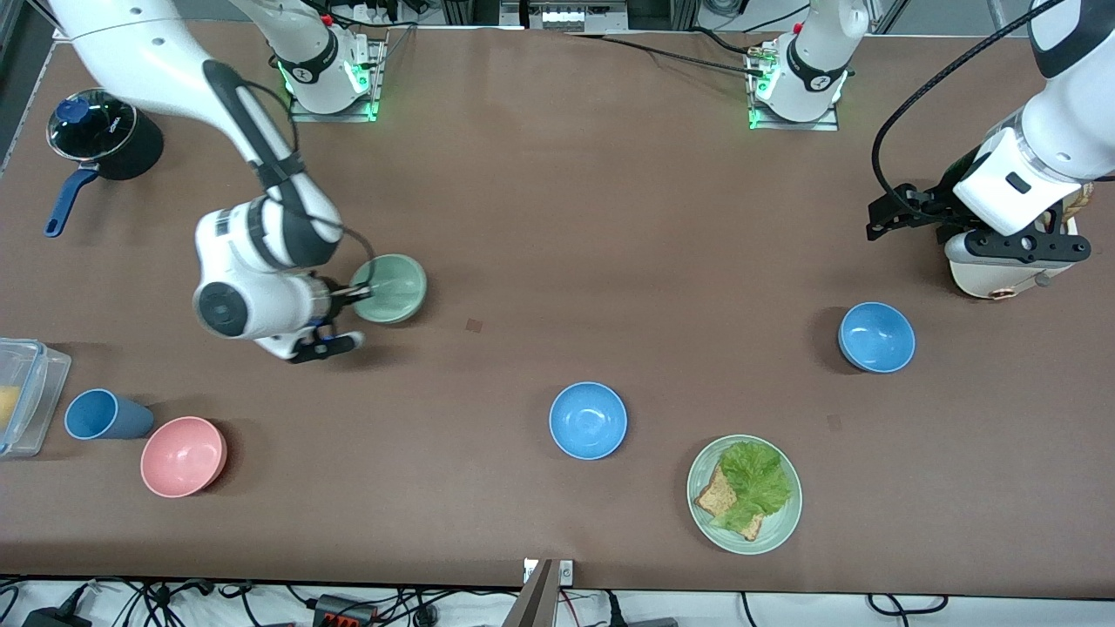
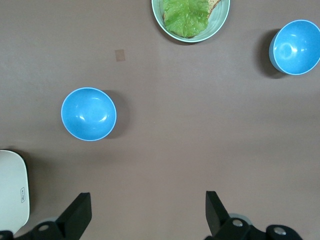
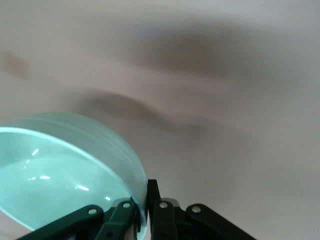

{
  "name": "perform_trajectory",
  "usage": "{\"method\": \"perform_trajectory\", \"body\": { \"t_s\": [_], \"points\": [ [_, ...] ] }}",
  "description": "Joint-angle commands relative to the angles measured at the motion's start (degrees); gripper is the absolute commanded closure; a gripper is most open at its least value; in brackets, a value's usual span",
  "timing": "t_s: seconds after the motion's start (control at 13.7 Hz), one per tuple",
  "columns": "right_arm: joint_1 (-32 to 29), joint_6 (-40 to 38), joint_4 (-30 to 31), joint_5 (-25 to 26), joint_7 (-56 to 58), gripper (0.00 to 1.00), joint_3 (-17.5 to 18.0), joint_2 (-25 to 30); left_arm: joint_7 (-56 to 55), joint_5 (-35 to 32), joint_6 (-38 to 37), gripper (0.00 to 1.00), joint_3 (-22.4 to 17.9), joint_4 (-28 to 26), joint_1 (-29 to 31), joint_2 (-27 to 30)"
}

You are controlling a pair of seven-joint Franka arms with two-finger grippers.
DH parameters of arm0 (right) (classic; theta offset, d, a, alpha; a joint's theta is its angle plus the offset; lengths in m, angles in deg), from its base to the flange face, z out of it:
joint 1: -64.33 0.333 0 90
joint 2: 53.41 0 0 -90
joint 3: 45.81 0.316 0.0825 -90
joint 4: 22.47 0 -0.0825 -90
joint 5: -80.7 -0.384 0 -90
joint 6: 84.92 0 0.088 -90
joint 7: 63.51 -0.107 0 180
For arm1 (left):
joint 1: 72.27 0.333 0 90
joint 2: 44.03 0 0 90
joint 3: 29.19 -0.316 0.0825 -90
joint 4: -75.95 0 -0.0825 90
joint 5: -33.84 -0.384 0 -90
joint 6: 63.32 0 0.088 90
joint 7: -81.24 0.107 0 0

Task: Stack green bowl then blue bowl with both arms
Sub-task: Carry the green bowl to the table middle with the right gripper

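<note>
The green bowl [image 1: 394, 288] is at the right arm's end of the table. My right gripper [image 1: 352, 294] is shut on its rim. In the right wrist view the green bowl [image 3: 65, 167] is tilted, with one finger inside the rim and one outside at my right gripper [image 3: 145, 210]. One blue bowl [image 1: 588, 420] stands mid-table, nearer the front camera, and also shows in the left wrist view [image 2: 296, 47]. A second blue bowl [image 1: 876, 337] stands toward the left arm's end and also shows there [image 2: 89, 113]. My left gripper [image 1: 875, 219] is open and empty in the air; the left wrist view shows the left gripper [image 2: 147, 200] over bare table.
A green plate [image 1: 780, 531] with bread and lettuce lies near the front edge and shows in the left wrist view [image 2: 220, 22]. A pink bowl [image 1: 183, 455], a blue cup [image 1: 100, 415], a clear container [image 1: 26, 396] and a black pot [image 1: 104, 135] stand at the right arm's end. A white object [image 1: 984, 277] sits under the left arm.
</note>
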Motion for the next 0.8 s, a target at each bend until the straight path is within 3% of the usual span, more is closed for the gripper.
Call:
{"method": "perform_trajectory", "body": {
  "t_s": [0.0,0.44,0.73],
  "points": [
    [1.77,-0.29,-1.44,-0.76,-7.85,1.0,4.87,0.03,0.49,1.29,-1.18,0.0,0.06,1.74,0.44,-0.65],
    [17.58,1.81,-6.7,-0.68,-26.15,1.0,4.79,-5.93,0.14,1.11,-1.97,0.0,0.15,2.09,-0.17,-0.73],
    [20.95,6.64,-9.27,-0.76,-31.01,1.0,4.88,-11.56,0.31,0.94,-1.97,0.0,0.06,2.18,0.44,-1.26]
  ]
}}
